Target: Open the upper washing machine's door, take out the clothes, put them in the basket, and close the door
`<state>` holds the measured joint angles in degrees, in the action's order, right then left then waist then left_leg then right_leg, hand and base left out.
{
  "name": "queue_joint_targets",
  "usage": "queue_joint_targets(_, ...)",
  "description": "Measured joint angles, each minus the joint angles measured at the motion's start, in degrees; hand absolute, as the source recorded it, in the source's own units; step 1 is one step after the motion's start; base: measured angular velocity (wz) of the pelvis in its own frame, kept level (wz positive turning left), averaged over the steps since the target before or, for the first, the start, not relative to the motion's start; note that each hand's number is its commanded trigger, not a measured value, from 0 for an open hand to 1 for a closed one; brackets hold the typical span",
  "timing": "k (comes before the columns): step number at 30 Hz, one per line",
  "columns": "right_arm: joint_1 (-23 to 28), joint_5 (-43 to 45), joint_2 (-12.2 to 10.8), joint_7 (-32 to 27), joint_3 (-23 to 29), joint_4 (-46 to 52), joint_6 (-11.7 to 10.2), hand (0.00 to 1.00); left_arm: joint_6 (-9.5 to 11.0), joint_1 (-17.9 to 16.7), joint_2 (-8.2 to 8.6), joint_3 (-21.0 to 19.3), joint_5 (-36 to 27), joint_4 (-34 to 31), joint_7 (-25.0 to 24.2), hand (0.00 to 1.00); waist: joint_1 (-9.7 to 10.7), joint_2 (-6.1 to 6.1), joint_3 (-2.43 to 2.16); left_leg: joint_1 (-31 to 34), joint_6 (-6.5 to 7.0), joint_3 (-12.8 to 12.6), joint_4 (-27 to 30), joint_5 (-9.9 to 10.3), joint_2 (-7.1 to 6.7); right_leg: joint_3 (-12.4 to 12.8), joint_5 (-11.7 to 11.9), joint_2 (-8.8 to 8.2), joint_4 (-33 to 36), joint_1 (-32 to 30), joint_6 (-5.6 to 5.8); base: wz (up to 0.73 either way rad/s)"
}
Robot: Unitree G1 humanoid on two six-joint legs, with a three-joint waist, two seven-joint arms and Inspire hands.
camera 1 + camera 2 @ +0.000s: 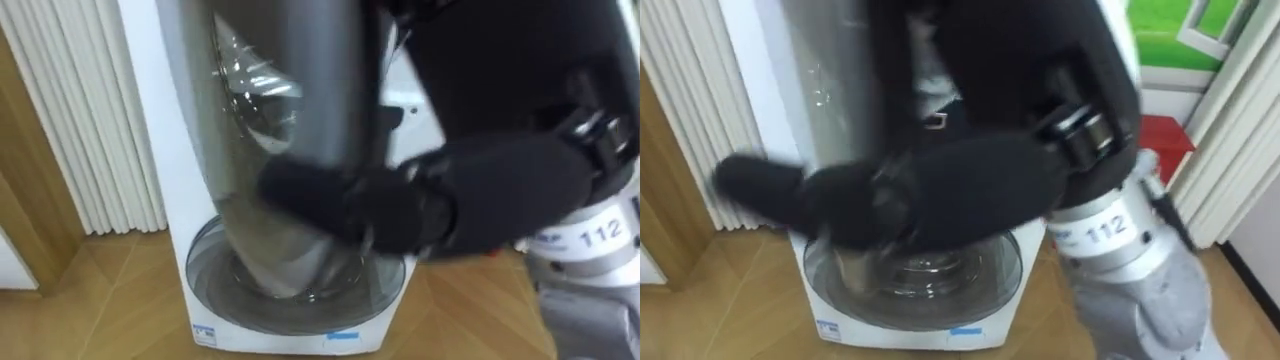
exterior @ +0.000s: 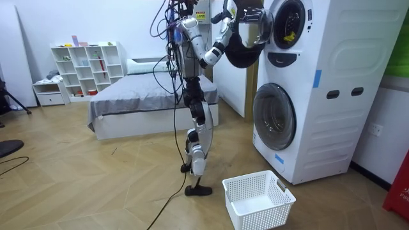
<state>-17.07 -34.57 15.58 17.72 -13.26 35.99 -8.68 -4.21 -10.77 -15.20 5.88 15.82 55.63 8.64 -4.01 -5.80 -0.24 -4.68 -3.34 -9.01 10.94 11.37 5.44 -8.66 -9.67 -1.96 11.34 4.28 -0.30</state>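
I stand close in front of a white stack of two machines [image 2: 332,83]. The upper machine's round door [image 1: 270,100] [image 2: 250,29] is swung open towards me. My right hand [image 1: 400,205] [image 1: 930,190] [image 2: 229,18] is raised to it, its black fingers stretched along the door's lower part. A yellow garment [image 2: 289,35] lies in the upper drum. The lower machine's round glass door [image 1: 290,285] [image 2: 275,115] is closed.
A white laundry basket [image 2: 252,214] stands on the wooden floor beside my feet, in front of the lower machine. White pleated curtains [image 1: 90,110] hang to my left. A red object [image 1: 1165,140] sits to my right. A bed [image 2: 140,96] and a white shelf [image 2: 86,64] are behind me.
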Motion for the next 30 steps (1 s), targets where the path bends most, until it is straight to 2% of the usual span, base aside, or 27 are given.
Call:
queue_joint_targets(2,-0.15,-0.10,0.00,1.54,-0.93,0.12,0.12,0.00,-0.01,0.00,0.01,-0.01,0.04,0.00,0.00,0.00,-0.83,0.00,0.06,0.22,0.00,0.44,0.24,0.00,-0.01,-0.37,0.00,-0.01,-0.16,0.17,0.00,0.20)
queue_joint_targets(6,-0.24,-1.19,0.01,4.87,-1.85,0.16,1.78,0.00,-0.03,0.02,0.00,-0.07,0.02,-0.34,-0.01,0.00,-1.05,0.06,0.14,1.46,0.01,2.82,0.77,0.05,-0.20,-2.36,-0.02,-0.13,-0.94,0.85,0.03,0.27)
queue_joint_targets(8,-0.25,-1.19,0.04,5.95,-1.94,0.26,2.56,0.00,-0.03,0.03,0.00,-0.18,-0.04,-0.36,-0.01,0.00,-1.19,0.07,0.14,1.67,-0.02,3.36,0.83,0.01,-0.22,-2.56,-0.03,-0.13,-0.94,0.90,0.03,0.15)
queue_joint_targets(14,-0.25,-1.76,0.14,7.51,-3.63,0.25,3.82,0.00,-0.03,0.76,0.03,-0.21,-0.04,-0.35,-0.01,0.00,-2.66,0.23,0.25,1.89,-0.04,3.73,0.84,-0.01,-0.26,-3.10,-0.04,-0.15,-1.00,0.92,0.05,0.03)
queue_joint_targets(25,-0.32,-0.96,0.35,9.04,-7.36,0.14,4.65,0.00,0.59,1.31,0.04,-0.11,-0.09,-0.31,0.00,0.00,-3.58,0.41,0.37,2.67,-0.11,6.08,0.85,-0.06,-0.51,-4.59,-0.20,-0.15,-1.77,1.66,0.28,0.11)
queue_joint_targets(30,-0.31,-0.54,0.49,9.59,-8.06,-0.44,5.73,0.00,0.60,1.14,0.10,-0.09,0.00,0.00,0.56,0.00,-4.33,0.42,0.41,2.64,-0.13,6.74,0.84,-0.07,-0.58,-5.70,-0.21,-0.21,-1.67,1.82,0.31,0.08)
